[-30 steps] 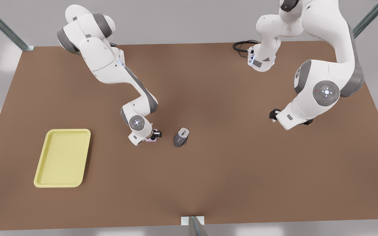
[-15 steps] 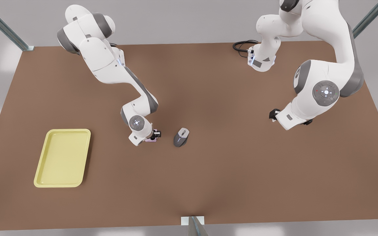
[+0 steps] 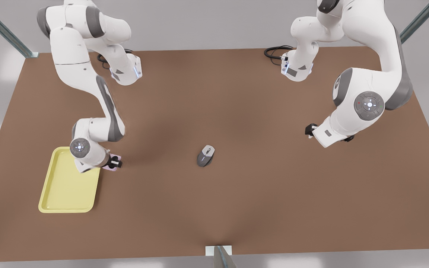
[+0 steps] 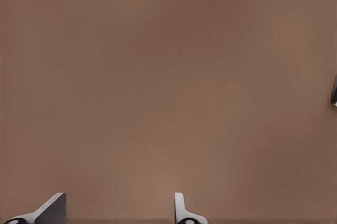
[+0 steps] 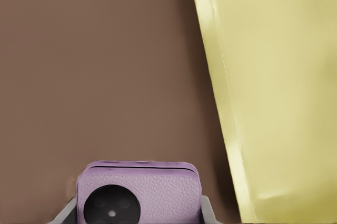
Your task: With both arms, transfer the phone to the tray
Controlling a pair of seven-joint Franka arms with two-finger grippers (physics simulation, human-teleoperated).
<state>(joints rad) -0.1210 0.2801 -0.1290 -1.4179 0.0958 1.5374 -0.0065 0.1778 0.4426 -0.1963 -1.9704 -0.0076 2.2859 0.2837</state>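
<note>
phone [image 5: 138, 195]: pale pink-lilac slab with a black round camera circle, held between the right gripper's fingers; in the front view it sits [image 3: 109, 166] over the brown table just beside the tray's long edge, not inside the tray; whether it touches the table cannot be told.
right gripper [image 3: 113, 163]: fingers closed on the phone's two sides, grey fingertips [image 5: 64, 212] pressed against the slab; it hangs near the tray's far corner on the side facing the mouse.
right arm [image 3: 99, 96]: white with grey joints, rising from its base at the table's far edge, folded at the elbow and reaching down toward the tray, its wrist overlapping the tray's far corner in the front view.
tray [image 3: 56, 193]: pale yellow, rectangular, rounded corners, raised rim, lying flat near the table's edge on the front view's left; the visible part of its floor is bare; its rim [image 5: 221, 103] runs just beside the phone in the right wrist view.
left gripper [image 4: 116, 211]: fingers spread apart with nothing between them, pointing down at bare table; in the front view it is [image 3: 311, 130] well apart from the phone, toward the front view's right.
left arm [image 3: 367, 100]: waits, bent high above the table.
mouse [image 3: 206, 155]: grey, resting on the table near its middle, between the two grippers.
table [image 3: 237, 201]: brown, flat, matte.
cable [image 3: 274, 51]: black loop at the table's far edge by the left arm's base.
room: pale grey floor, metal frame struts [image 3: 6, 31] at the corners.
</note>
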